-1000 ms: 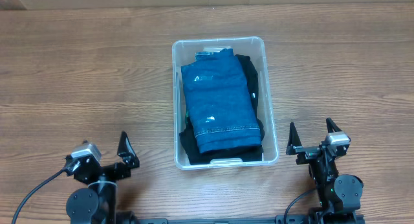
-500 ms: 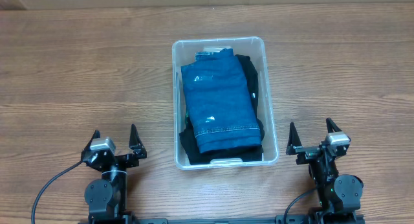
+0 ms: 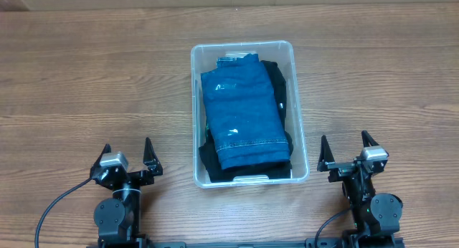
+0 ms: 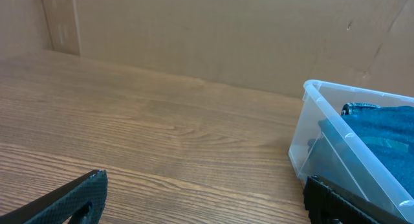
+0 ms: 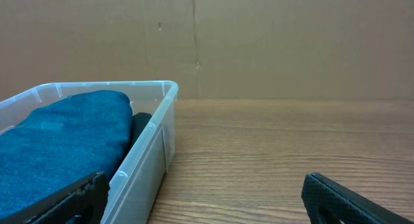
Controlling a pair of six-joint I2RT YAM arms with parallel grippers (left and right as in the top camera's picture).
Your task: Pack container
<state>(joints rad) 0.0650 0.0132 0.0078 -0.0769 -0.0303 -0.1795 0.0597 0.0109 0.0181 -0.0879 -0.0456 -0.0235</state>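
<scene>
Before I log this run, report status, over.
Left gripper open, empty. Right gripper open, empty. Clear plastic rectangular container holds folded blue denim over black clothing. Nothing blocks either arm.

A wooden table [image 3: 86, 76] of light brown grain lies under and ahead of the left gripper [image 4: 204, 191]. Past its far edge, straight ahead, stands a plain brown cardboard wall [image 4: 194, 36], with a paler upright panel [image 4: 61, 20] ahead to the left. Ahead of the right gripper [image 5: 206, 188], the cardboard wall shows a vertical seam [image 5: 195, 43]. The light is soft and even.
</scene>
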